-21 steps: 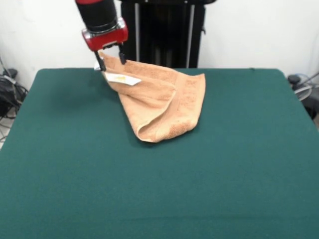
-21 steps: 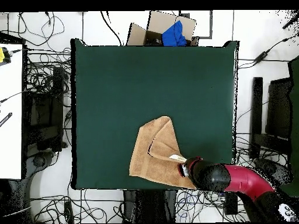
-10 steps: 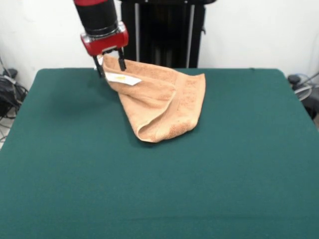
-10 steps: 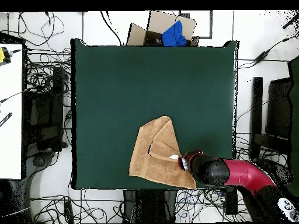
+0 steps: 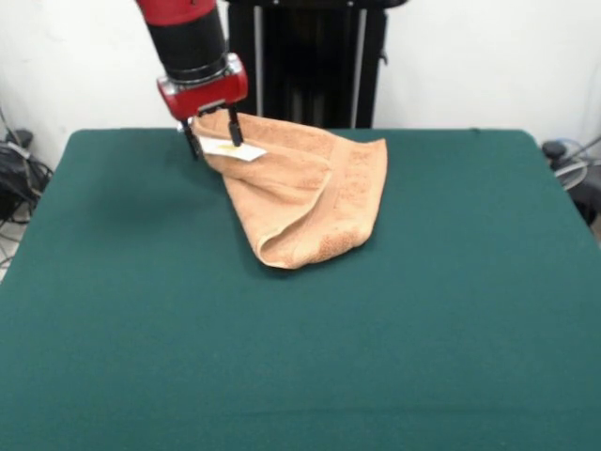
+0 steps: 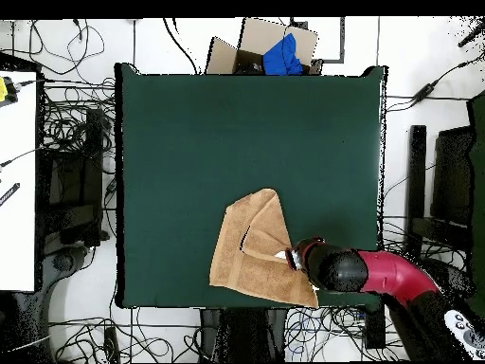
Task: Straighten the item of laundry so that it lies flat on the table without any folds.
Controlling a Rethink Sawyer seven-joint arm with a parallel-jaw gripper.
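Change: the gripper (image 5: 213,137) has shifted slightly right along the towel's far edge; the towel (image 5: 305,193) lies unchanged.
Towel: folded double, far centre of the table (image 5: 141,310), long axis near-far.
Gripper: open fingers hover at the far-left corner beside the white label (image 5: 230,148); the folded body lies to its near right.

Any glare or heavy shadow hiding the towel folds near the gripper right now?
Front view: even, soft light, no glare; the light orange-tan terry towel shows its folds clearly, and the gripper on the red and black arm casts only a faint shadow on the dark green felt table. Overhead view: the arm covers the towel's corner, so the gripper's open fingers there are hidden.
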